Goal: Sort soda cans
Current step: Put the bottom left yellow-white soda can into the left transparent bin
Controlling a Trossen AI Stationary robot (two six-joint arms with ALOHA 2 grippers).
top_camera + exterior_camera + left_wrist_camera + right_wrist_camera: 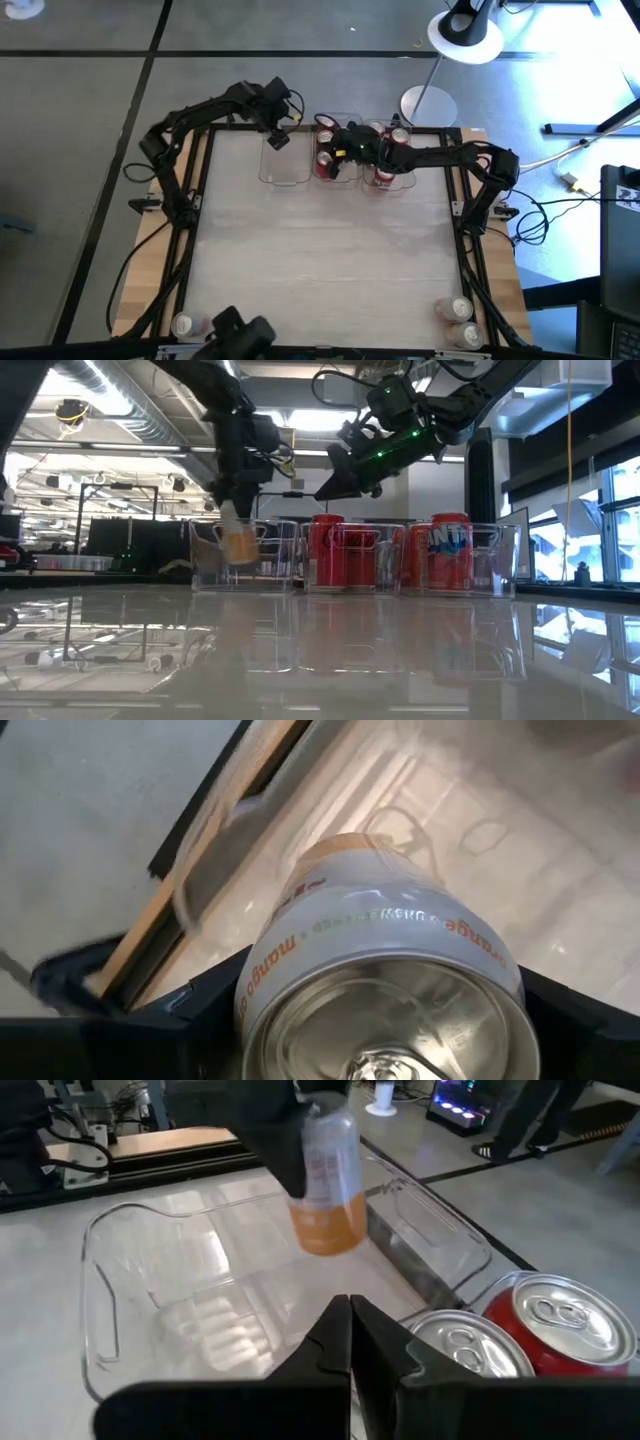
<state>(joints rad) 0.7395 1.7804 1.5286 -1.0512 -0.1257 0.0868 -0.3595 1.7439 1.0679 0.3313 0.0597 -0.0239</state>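
While the left gripper (pixel 277 135) hung over the left-hand clear bin (pixel 285 165) at 12 o'clock on the table (pixel 330 260), it clasped a pale orange-banded can (pixel 325 1175) upright, partly lowered inside. The right gripper (pixel 350 1315), fingers pressed together and empty, reached over the middle bin's red cans (pixel 342 552). Spare cans (pixel 455 320) sat at 5 and 7 o'clock.

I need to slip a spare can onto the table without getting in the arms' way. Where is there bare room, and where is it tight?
The table lies bare in front of the bins, between the near-corner cans. It is crowded along the far edge: the left gripper holds a pale orange can over the left bin, and the right gripper hangs over the red cans.
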